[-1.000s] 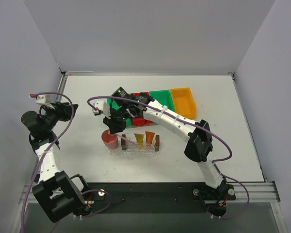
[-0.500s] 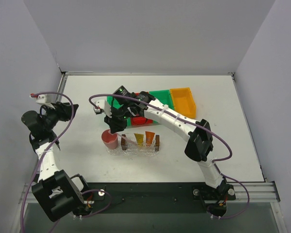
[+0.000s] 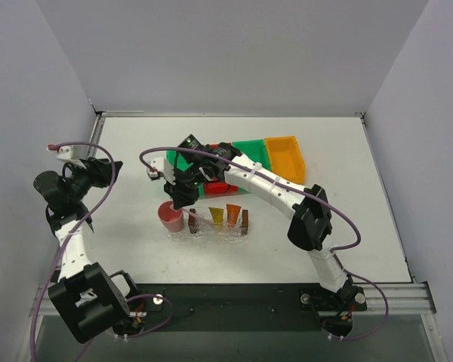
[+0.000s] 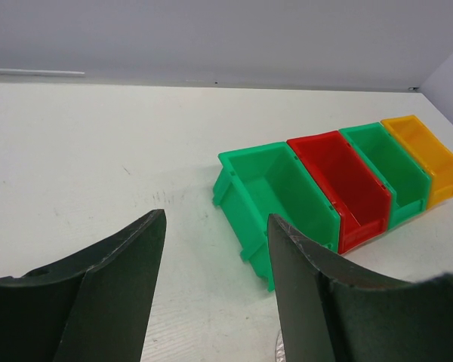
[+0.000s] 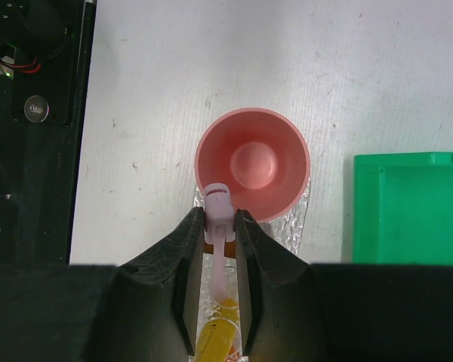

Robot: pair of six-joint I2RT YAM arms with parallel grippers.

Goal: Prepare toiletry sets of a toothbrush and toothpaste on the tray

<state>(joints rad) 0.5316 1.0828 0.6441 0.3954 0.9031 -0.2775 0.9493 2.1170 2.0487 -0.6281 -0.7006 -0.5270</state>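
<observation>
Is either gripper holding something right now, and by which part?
The right gripper pinches the toothbrush just behind its thicker end. The left gripper is open, holding nothing.

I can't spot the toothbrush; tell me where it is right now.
In the right wrist view, the toothbrush is pinched in the right gripper, its tip lined up with the rim of the pink cup, on the left end of the tray.

Bright, even, diffuse light falls from overhead; the matte white desk shows no glare, only faint soft-edged shadows under the arms; the overhead view is sharp edge to edge; in each wrist view the dark fingers at 6 o'clock, of the left hand and the right hand, look close and slightly soft; the smooth pink plastic cup carries a mild sheen.
</observation>
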